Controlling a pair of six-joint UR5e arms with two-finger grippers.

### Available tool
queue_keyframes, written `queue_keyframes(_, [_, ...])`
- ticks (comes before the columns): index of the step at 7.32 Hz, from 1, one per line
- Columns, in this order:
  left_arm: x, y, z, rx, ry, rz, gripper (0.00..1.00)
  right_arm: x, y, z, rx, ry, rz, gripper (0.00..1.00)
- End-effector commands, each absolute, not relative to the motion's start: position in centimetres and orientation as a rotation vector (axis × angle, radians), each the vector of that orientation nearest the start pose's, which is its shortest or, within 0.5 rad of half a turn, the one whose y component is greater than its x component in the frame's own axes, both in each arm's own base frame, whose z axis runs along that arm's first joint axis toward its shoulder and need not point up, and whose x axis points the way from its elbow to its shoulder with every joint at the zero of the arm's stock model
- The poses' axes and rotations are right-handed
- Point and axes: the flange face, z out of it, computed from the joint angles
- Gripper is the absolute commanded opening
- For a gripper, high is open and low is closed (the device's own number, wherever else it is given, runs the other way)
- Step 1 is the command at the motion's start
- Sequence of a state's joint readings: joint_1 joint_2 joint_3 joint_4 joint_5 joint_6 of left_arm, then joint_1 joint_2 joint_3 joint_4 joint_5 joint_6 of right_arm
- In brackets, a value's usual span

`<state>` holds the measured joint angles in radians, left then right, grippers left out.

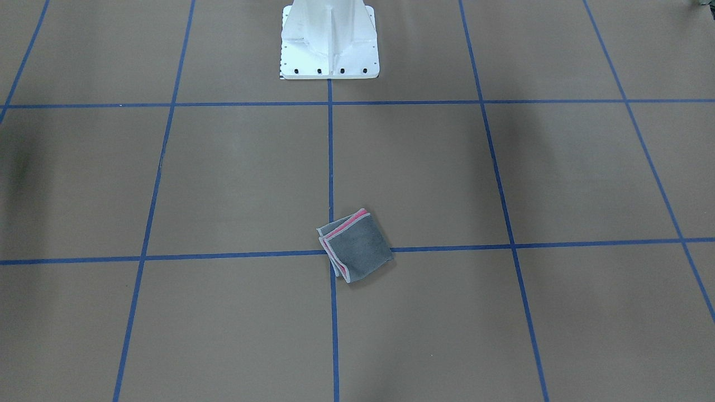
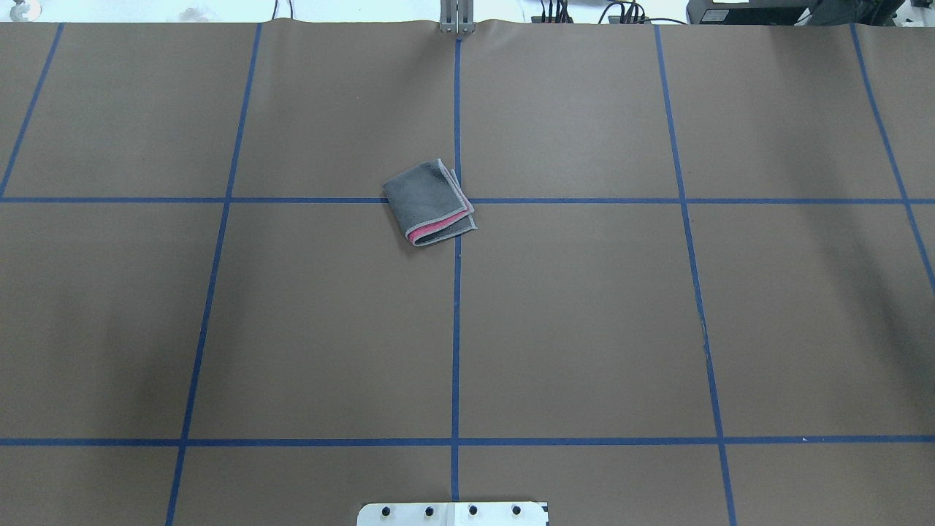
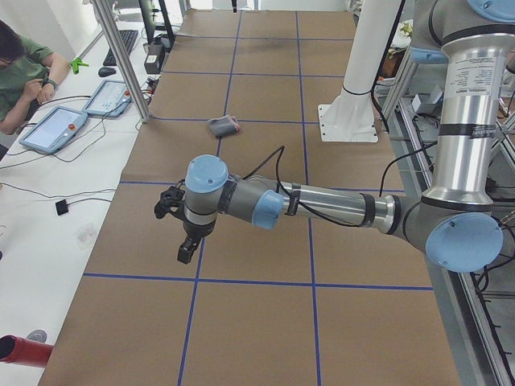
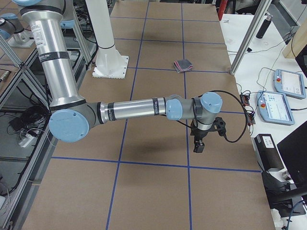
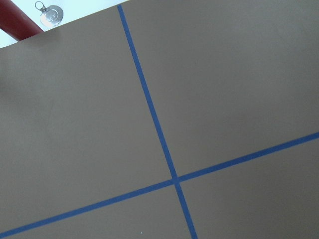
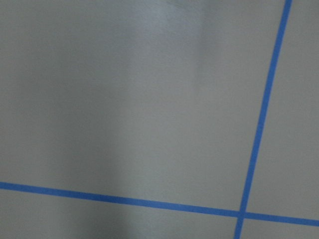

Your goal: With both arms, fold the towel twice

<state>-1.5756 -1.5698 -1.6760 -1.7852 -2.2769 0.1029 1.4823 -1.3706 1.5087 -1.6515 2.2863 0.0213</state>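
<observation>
Towel [image 2: 429, 203] folded; side views alone show left hand [image 3: 184, 248], right hand [image 4: 198, 143]; both are open and empty.

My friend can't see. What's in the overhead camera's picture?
A small folded towel, grey on top with a pink strip peeking out along one edge, lies over the crossing of two blue tape lines on a brown table. Of the robot, only its white base shows, at the bottom edge.

Probably a robotics lab: tape-gridded table [image 2: 584, 329], teach pendants [image 4: 274, 106].
</observation>
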Motion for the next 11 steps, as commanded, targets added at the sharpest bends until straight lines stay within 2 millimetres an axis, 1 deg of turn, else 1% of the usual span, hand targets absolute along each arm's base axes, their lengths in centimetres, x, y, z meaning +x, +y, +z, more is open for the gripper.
queue_keyframes(1, [-7.2, -48.1, 62.9, 0.267, 0.685, 0.185, 1.0, 4.0, -55.2, 60.2, 0.011, -0.731, -0.038, 1.0])
queue_keyframes(2, [-7.1, -47.3, 63.6, 0.252, 0.692, 0.176, 1.0, 4.5, -53.9, 59.6, 0.004, -0.731, -0.024, 1.0])
queue_keyframes(3, [-7.1, -46.7, 63.7, 0.246, 0.694, 0.169, 1.0, 4.8, -52.2, 57.6, -0.016, -0.73, -0.012, 1.0])
queue_keyframes(4, [-7.0, -45.6, 63.3, 0.225, 0.708, 0.107, 1.0, 4.8, -50.6, 56.6, -0.05, -0.73, 0.0, 1.0])
queue_keyframes(5, [-6.9, -45.0, 62.9, 0.213, 0.713, 0.078, 1.0, 4.7, -49.2, 57.9, -0.07, -0.748, 0.0, 1.0])
queue_keyframes(6, [-6.7, -45.0, 63.0, 0.199, 0.721, 0.068, 1.0, 4.6, -49.2, 58.0, -0.076, -0.771, 0.004, 1.0])
queue_keyframes(7, [-6.3, -44.9, 62.6, 0.172, 0.778, 0.054, 1.0, 4.5, -49.1, 58.1, -0.081, -0.788, 0.007, 1.0])
queue_keyframes(8, [-6.3, -44.9, 62.0, 0.162, 0.783, 0.051, 1.0, 4.5, -49.1, 58.4, -0.089, -0.787, 0.012, 1.0])
queue_keyframes(9, [-6.2, -45.1, 61.0, 0.147, 0.784, 0.047, 1.0, 4.4, -49.2, 58.2, -0.084, -0.788, 0.011, 1.0])
queue_keyframes(10, [-6.3, -45.8, 60.1, 0.129, 0.778, 0.039, 1.0, 4.4, -49.1, 58.4, -0.085, -0.788, 0.01, 1.0])
queue_keyframes(11, [-6.3, -45.9, 59.9, 0.132, 0.778, 0.041, 1.0, 4.5, -48.9, 60.4, -0.053, -0.789, -0.003, 1.0])
